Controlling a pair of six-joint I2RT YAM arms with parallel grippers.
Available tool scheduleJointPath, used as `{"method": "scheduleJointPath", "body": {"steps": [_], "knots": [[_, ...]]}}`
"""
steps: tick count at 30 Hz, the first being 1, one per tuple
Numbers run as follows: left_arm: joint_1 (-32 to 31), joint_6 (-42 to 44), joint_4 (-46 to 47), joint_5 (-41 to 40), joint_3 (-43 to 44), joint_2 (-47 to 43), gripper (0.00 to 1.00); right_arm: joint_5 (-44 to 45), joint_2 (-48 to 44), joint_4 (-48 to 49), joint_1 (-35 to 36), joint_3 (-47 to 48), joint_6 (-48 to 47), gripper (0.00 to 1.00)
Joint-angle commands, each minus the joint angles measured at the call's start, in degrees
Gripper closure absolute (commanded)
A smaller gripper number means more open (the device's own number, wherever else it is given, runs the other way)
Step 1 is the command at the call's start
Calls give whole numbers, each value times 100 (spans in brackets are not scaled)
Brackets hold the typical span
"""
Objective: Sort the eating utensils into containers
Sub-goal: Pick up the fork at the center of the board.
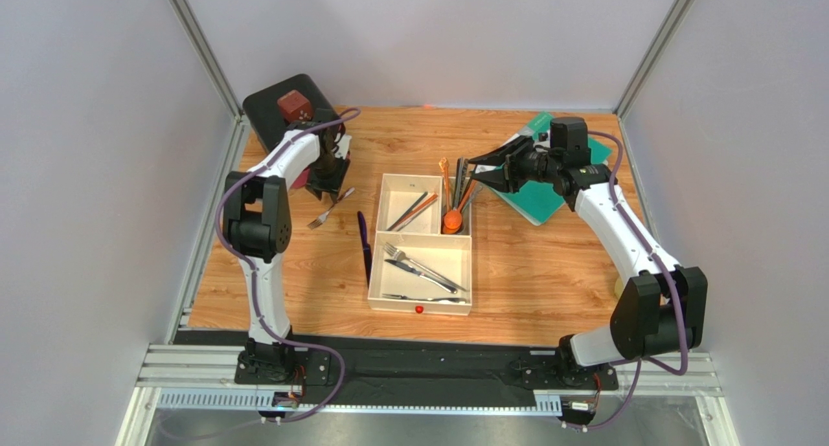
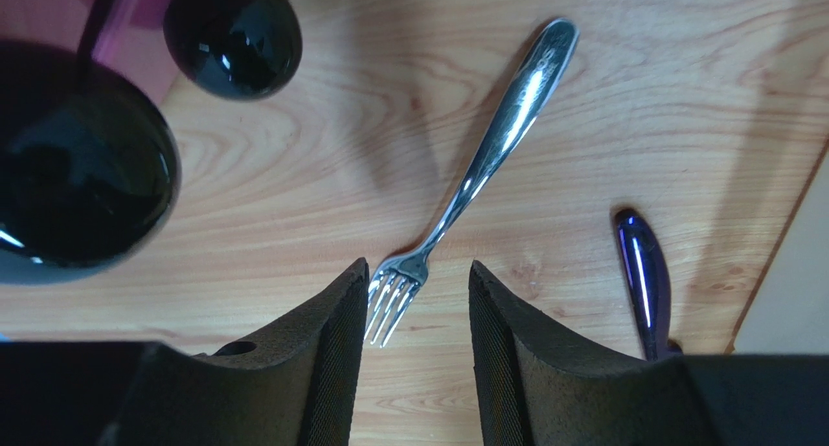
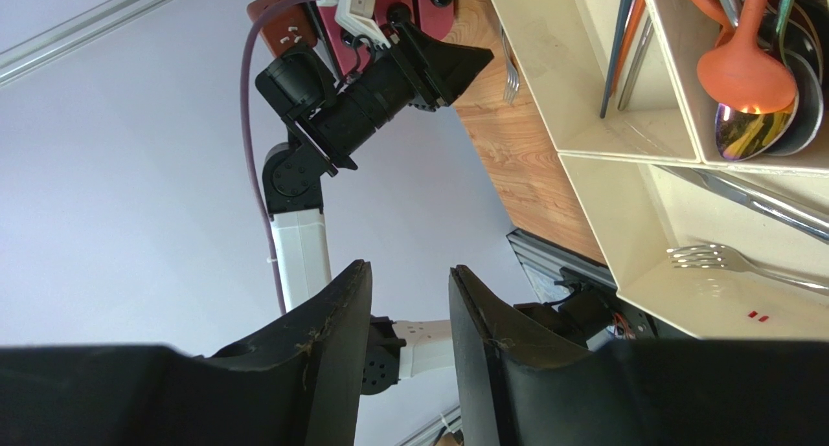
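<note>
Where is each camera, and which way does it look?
Top external: high behind the arms, looking down; both arms show.
Left wrist: on the left arm, looking down at the silver fork; left pincer shows.
Right wrist: on the right arm, looking sideways past the tray at the left arm; right pincer shows.
Top and left wrist share the fork.

The fork (image 2: 496,145) is silver, the utensil (image 2: 642,276) glossy blue-purple, the spoon (image 1: 452,220) orange, the tray (image 1: 389,306) cream-white with a red dot (image 1: 419,309), and the table (image 1: 545,271) light-brown wood-grain.

Wood-grain table (image 1: 545,291), plain grey walls (image 1: 88,126)
</note>
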Motion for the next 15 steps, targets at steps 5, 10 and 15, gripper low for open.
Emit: {"method": "scheduleJointPath", "body": {"steps": [5, 10, 15], "knots": [[5, 234, -147, 476, 488, 339, 52, -392, -320, -20, -77, -134, 8, 61], [-31, 208, -147, 459, 426, 410, 52, -409, -338, -46, -77, -125, 25, 61], [-31, 190, -225, 625, 461, 541, 53, -401, -355, -55, -77, -108, 52, 61]]}}
